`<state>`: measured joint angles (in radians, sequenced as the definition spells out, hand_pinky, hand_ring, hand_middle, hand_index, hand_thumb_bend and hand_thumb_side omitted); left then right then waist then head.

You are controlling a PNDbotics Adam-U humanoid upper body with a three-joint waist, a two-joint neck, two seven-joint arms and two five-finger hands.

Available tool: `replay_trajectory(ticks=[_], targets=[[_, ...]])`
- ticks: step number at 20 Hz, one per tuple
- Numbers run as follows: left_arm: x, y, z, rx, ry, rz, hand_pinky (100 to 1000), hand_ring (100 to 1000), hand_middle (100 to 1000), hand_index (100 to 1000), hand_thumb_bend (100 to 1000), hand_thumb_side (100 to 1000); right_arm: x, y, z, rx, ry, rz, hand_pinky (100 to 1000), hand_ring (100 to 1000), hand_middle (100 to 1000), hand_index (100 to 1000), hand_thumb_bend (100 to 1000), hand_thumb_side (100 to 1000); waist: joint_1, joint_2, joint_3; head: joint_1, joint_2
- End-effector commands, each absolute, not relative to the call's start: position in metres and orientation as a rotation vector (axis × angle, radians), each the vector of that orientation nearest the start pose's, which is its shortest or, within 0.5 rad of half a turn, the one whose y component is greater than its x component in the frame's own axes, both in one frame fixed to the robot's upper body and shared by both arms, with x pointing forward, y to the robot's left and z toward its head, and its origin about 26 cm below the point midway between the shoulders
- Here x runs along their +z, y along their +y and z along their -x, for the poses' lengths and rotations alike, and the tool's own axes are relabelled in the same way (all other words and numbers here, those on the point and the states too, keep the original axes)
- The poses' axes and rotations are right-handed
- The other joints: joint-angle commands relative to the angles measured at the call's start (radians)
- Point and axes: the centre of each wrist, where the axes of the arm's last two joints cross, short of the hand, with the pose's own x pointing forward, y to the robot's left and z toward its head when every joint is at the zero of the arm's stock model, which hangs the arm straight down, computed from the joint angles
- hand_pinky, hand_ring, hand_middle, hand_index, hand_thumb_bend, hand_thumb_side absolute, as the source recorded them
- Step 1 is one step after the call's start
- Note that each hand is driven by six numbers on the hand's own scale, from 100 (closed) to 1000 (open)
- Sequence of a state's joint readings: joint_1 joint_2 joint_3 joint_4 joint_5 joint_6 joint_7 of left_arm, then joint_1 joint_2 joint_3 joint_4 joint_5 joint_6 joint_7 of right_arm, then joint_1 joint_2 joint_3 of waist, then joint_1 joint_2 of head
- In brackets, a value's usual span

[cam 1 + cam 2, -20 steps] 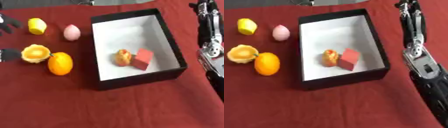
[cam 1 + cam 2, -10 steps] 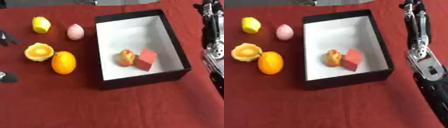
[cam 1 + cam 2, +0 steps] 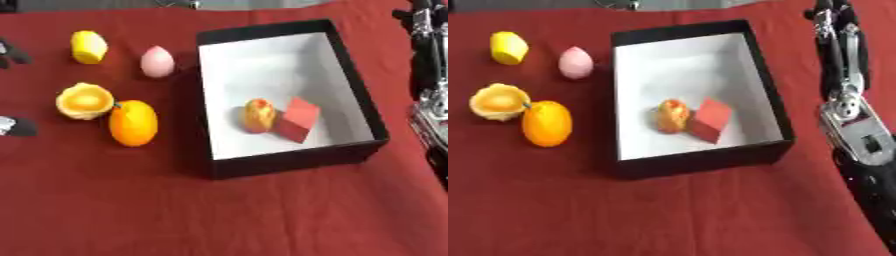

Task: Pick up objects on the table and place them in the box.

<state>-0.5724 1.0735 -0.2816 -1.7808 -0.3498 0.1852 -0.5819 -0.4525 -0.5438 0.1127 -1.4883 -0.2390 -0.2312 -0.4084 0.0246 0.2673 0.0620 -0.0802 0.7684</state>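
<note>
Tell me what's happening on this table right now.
A robot is clearing items into a black box. A red block and a yellow-red fruit already lie inside. An orange, a yellow cup-shaped piece, a pink egg shape and a yellow piece wait on the red cloth. Nothing is being held; only dark fingertips show at the left edge.
</note>
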Motion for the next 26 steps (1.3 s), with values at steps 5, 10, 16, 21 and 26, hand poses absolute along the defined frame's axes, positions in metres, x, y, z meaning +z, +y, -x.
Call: replay_trajectory(ticks=[5, 10, 16, 21, 26], targets=[[0.294, 0.320, -0.351, -1.678, -1.248, -0.882, 772, 807, 825, 869, 849, 534, 0.157, -0.319, -0.376, 0.021, -2.178, 0.348, 961, 818, 873, 924, 100, 768, 0.002, -0.011, -0.002, -0.006, 0.002], [0.292, 0.314, -0.370, -1.748, -1.199, -0.889, 798, 831, 855, 895, 887, 517, 0.156, -0.317, -0.377, 0.026, -2.176, 0.339, 961, 818, 872, 925, 100, 773, 0.001, -0.013, -0.004, -0.023, 0.002], [0.285, 0.314, -0.389, -1.835, -1.074, -0.856, 809, 836, 849, 892, 898, 504, 0.155, -0.317, -0.377, 0.025, -2.173, 0.334, 961, 819, 872, 925, 100, 774, 0.000, -0.015, -0.002, -0.009, 0.002], [0.270, 0.322, -0.406, -1.842, -0.953, -0.879, 804, 827, 828, 880, 878, 497, 0.153, -0.316, -0.377, 0.021, -2.170, 0.330, 961, 819, 871, 925, 100, 776, -0.001, -0.016, -0.004, 0.009, 0.002], [0.255, 0.331, -0.422, -1.796, -0.909, -0.869, 791, 814, 810, 871, 817, 516, 0.151, -0.316, -0.377, 0.013, -2.168, 0.327, 962, 818, 870, 925, 100, 778, -0.005, -0.013, -0.006, 0.016, 0.002]])
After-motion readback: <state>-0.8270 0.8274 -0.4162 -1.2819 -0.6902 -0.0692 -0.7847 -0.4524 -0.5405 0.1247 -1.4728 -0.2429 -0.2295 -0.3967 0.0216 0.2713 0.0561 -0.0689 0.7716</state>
